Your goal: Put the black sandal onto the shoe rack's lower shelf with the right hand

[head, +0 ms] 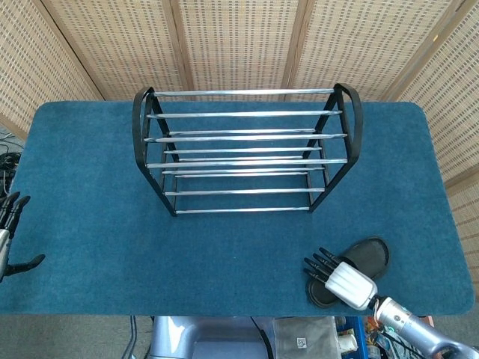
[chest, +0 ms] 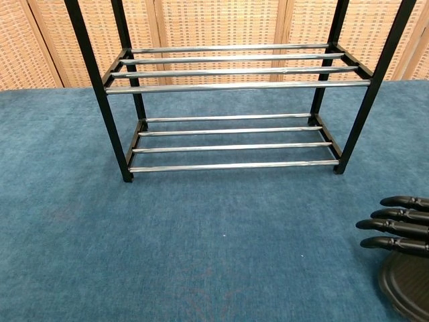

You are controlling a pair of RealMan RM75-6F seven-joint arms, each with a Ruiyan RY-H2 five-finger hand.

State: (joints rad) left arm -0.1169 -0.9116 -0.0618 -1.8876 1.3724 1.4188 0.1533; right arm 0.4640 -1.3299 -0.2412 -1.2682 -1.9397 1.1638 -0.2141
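Note:
The black sandal lies on the blue table near the front right corner, and its edge also shows at the bottom right as sandal. My right hand lies over its near end, with straight fingers pointing left just above it. The thumb is hidden, so I cannot tell whether it grips. The black and chrome shoe rack stands at the table's middle back; its lower shelf is bare. My left hand hangs off the left edge, fingers apart, holding nothing.
The blue felt table ends just in front of the sandal and right hand. Woven screens stand behind the rack. Grey equipment sits below the front edge.

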